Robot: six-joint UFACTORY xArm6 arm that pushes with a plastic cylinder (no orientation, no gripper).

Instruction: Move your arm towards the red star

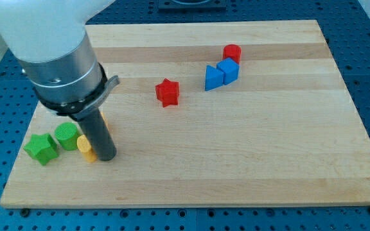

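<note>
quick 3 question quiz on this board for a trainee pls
1. True or false: my tip touches the red star.
2. Which block lies right beside my tip? A) yellow block B) red cylinder C) blue cube
3. Fill in: the green star sits to the view's ____ of the green cylinder.

Key: 1 false, the star lies apart, up and to the view's right. 2 A. 3 left.

Wooden board point(268, 154) carries: red star point(167, 92) mid, red cylinder point(232, 53), blue cube point(228, 69) touching blue wedge point(214, 78), green star point(42, 149), green cylinder point(66, 136), yellow block point(86, 149) by my tip point(106, 156).
</note>
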